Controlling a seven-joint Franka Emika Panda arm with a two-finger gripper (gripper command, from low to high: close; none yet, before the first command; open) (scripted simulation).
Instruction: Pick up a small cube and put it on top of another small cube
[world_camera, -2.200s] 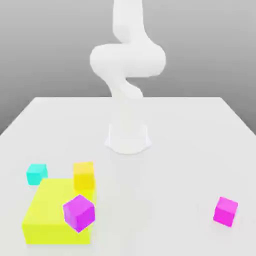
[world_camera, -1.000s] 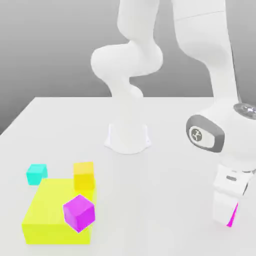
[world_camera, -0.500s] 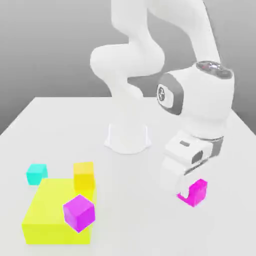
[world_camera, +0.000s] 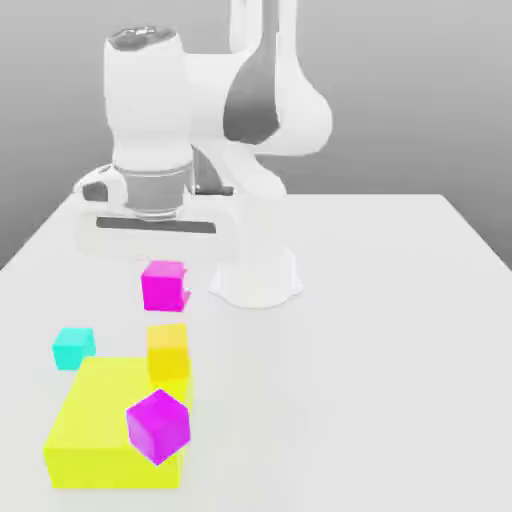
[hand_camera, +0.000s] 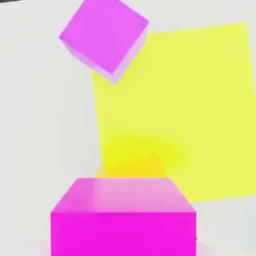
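- White tabletop (world_camera: 380, 350) is stretching under a plain grey backdrop, with the white robot arm (world_camera: 215, 110) rising from its round base (world_camera: 256, 280) near the middle.
- Hanging under the arm's hand, the gripper (world_camera: 165, 275) is carrying the pink cube (world_camera: 164, 285) in the air; its fingers are not showing clearly, so whether they are pinching the cube cannot be told for certain.
- That pink cube is floating directly above the orange cube (world_camera: 168, 350), well clear of it, not touching.
- Sitting at the far edge, the orange cube is resting on top of the big yellow block (world_camera: 95, 430).
- Resting tilted on the yellow block's corner, toward the exterior view's right, is the purple cube (world_camera: 158, 425).
- Toward the exterior view's left of the orange cube, the cyan cube (world_camera: 74, 347) is standing alone on the table.
- Seen from the hand camera, the pink cube (hand_camera: 123, 217) is sitting closest, with the orange cube (hand_camera: 131, 167) peeking out beyond it, the yellow block (hand_camera: 195, 100) behind, and the purple cube (hand_camera: 103, 37) beside that.
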